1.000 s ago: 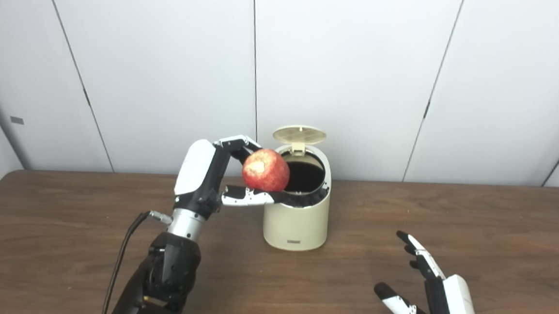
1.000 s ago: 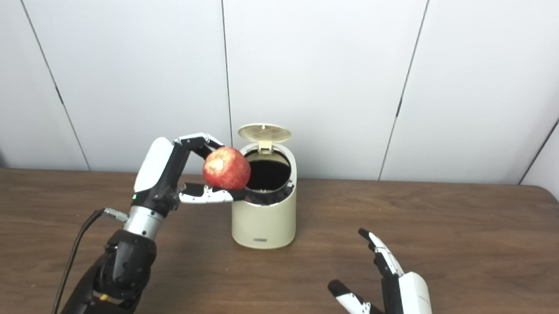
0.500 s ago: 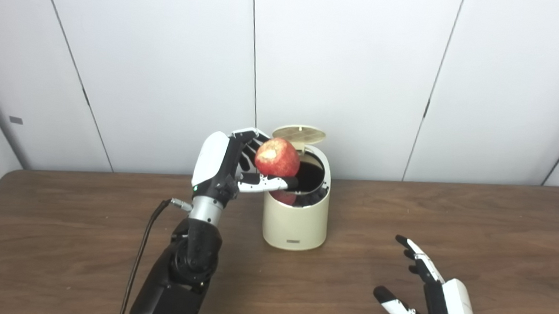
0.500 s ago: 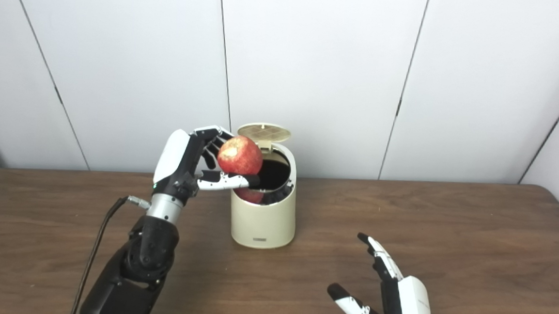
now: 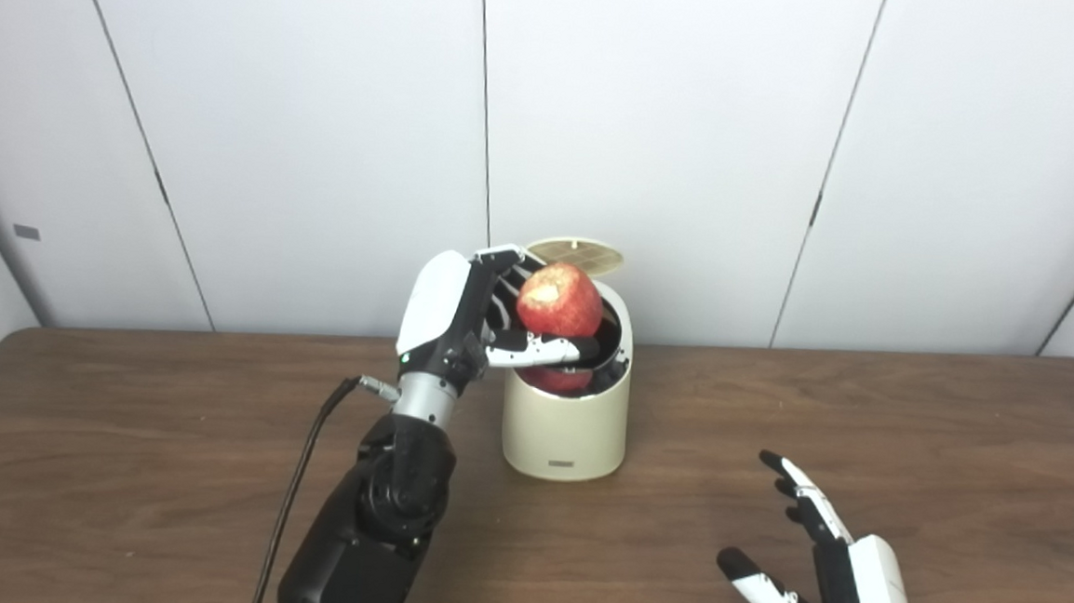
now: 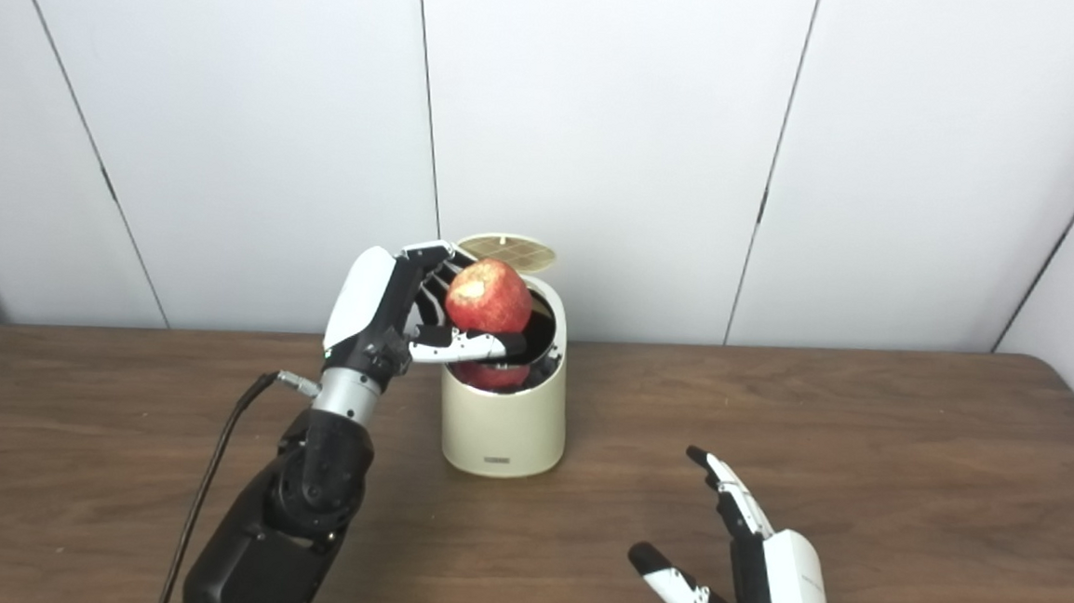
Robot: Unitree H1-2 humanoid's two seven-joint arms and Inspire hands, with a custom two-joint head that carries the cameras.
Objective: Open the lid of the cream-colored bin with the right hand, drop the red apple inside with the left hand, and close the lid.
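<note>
the cream-colored bin (image 5: 567,425) stands upright on the desk (image 5: 117,462), and its lid (image 5: 575,252) is tipped up and back on the hinge at the bin's far side, so the mouth is free from the front and from the left. the opening step looks done.

the left robot hand (image 5: 484,322) reaches in from the left of the bin and pinches the red apple (image 5: 559,301) between the thumb (image 5: 548,347) underneath and the fingers (image 6: 435,263) curled over its far-left side. the apple sits right over the bin's mouth, just above the rim, its pale yellowish patch turned up and towards the camera. held from the side like this, the robot hand stays clear of the raised lid behind the bin, and the apple has nothing under it but the opening. a red shape shows inside the bin below the thumb; whether it is a reflection or another fruit i cannot tell.

the right robot hand (image 5: 823,585) waits in front and to the right of the bin, well apart from it, low over the desk, palm turned inward, fingers spread and holding nothing. parked there it leaves the drop unobstructed and is placed, i judge, to come back for the lid.

what remains seems to be letting go of the apple, then closing the lid.
</note>
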